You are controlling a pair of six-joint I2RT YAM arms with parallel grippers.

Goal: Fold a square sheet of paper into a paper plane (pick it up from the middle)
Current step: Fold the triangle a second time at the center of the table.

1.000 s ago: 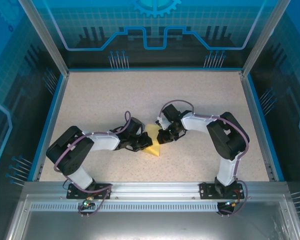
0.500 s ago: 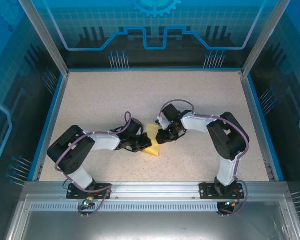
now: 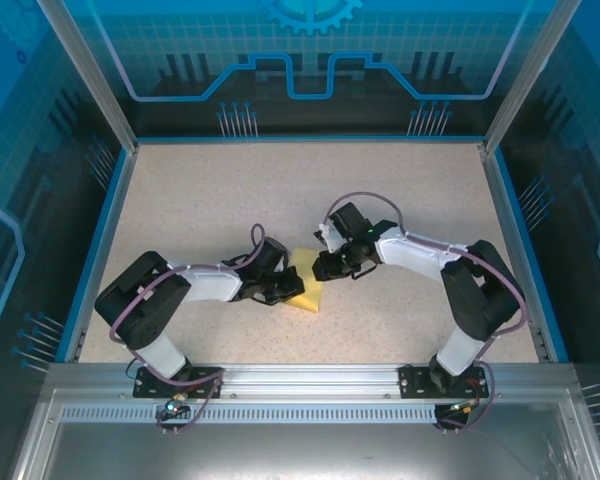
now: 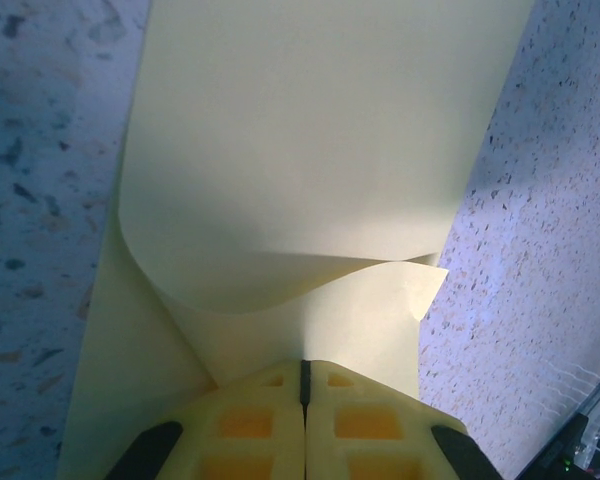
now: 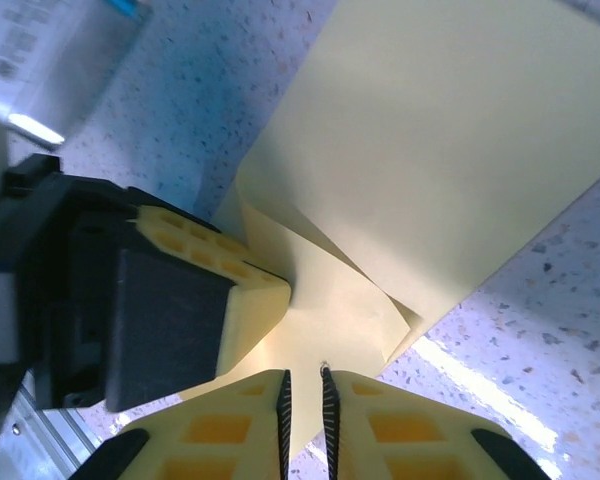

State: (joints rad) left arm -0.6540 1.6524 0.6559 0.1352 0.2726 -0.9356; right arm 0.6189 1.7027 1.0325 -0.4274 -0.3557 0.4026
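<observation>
The right arm's elbow has swung outward toward the right side of the bench [image 3: 280, 190], and its forearm now lies stretched. The left arm has not shifted. The left gripper [image 3: 286, 290] is closed tight, pinching the square sheet of paper [image 3: 310, 298] at its left edge, where one layer arches up in a loose curl. The right gripper [image 3: 325, 268] has lifted and hovers above the sheet, jaws a slit apart with nothing between them. The sheet lies between the two grippers where it was, only partly folded. The right arm is probably re-posing for the next crease, which is not yet made.
</observation>
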